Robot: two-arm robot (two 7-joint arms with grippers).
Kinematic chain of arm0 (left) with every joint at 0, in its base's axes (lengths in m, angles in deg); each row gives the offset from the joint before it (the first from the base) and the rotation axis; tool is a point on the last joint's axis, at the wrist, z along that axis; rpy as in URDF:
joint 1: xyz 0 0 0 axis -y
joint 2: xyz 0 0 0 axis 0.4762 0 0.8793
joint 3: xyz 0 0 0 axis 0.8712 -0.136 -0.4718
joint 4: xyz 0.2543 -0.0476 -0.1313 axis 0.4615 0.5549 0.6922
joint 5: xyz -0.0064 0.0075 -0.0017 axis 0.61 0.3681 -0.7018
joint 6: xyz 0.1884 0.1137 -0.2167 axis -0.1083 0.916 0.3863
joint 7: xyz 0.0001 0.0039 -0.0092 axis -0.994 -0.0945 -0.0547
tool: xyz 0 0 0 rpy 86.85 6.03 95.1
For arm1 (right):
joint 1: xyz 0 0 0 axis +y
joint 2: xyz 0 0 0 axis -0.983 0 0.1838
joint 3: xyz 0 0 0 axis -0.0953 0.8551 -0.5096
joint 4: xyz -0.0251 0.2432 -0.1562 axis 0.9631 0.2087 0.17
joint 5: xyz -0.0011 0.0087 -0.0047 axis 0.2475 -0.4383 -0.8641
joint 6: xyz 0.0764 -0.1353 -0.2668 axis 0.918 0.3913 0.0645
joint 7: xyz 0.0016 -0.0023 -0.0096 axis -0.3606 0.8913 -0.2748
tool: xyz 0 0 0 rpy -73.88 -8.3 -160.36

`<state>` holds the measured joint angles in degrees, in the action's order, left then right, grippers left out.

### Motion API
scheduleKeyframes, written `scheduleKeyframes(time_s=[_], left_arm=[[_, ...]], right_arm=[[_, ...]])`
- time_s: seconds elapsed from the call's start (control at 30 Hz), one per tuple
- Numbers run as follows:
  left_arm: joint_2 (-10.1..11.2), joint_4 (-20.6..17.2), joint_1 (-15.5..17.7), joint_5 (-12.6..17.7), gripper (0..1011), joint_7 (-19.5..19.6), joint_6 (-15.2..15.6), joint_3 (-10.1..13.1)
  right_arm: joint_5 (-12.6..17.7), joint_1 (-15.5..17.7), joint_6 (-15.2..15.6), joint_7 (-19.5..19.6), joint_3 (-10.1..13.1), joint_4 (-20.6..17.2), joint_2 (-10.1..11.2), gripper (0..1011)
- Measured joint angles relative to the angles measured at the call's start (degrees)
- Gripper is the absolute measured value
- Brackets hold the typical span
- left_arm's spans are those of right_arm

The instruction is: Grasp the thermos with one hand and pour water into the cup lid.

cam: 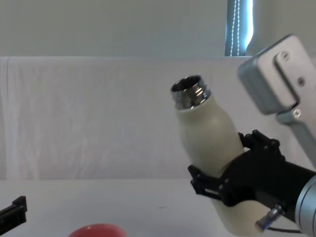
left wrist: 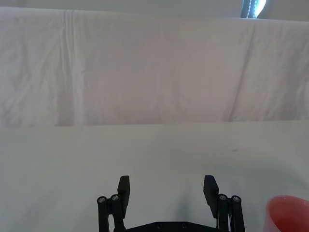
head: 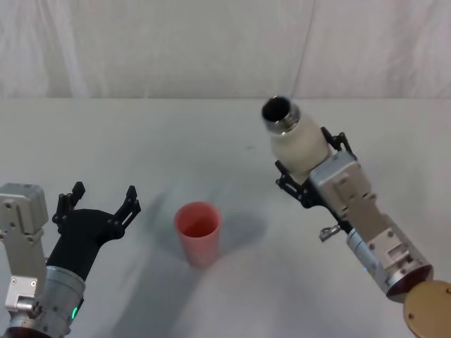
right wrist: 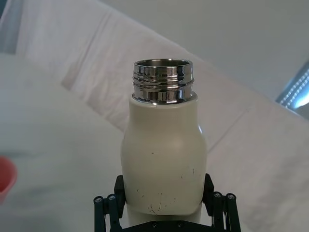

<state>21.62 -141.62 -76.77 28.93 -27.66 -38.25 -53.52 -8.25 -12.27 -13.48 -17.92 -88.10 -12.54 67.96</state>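
Note:
The cream-white thermos (head: 297, 144) is clamped in my right gripper (head: 310, 172), which is shut on its lower body. It is tilted, its open chrome neck (cam: 189, 92) leaning toward my left. In the right wrist view the thermos (right wrist: 164, 150) rises between the black fingers (right wrist: 107, 208). The coral-red cup lid (head: 198, 231) stands upright on the table, lower and to the left of the thermos, apart from it. Water is hidden; none shows at the neck. My left gripper (head: 99, 201) hovers open left of the cup lid (left wrist: 289, 215), holding nothing.
A white cloth covers the table (head: 141, 141) and hangs as a backdrop (cam: 89, 113) behind it. A small dark speck (left wrist: 234, 150) marks the cloth beyond the cup lid.

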Motion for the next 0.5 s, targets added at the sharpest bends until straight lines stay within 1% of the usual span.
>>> scheduleKeyframes(time_s=[0.03,0.1,0.13,0.27,0.5], left_arm=[[0.0,0.0,0.0,0.0,1001,0.0,0.0,0.0],[0.0,0.0,0.0,0.0,1001,0.0,0.0,0.0],[0.0,0.0,0.0,0.0,1001,0.0,0.0,0.0],[0.0,0.0,0.0,0.0,1001,0.0,0.0,0.0],[0.0,0.0,0.0,0.0,1001,0.0,0.0,0.0]], right_arm=[[-1.43,-0.12,-0.1,0.0,-0.46,0.19,0.45,950],[-2.71,-0.24,-0.19,0.0,-0.96,0.39,0.88,950],[-3.94,-0.35,-0.28,0.0,-1.42,0.54,1.23,950],[-6.26,-0.5,-0.45,0.0,-2.3,0.96,1.86,950],[-12.11,-1.18,-1.26,1.4,-4.4,2.41,2.99,950]])
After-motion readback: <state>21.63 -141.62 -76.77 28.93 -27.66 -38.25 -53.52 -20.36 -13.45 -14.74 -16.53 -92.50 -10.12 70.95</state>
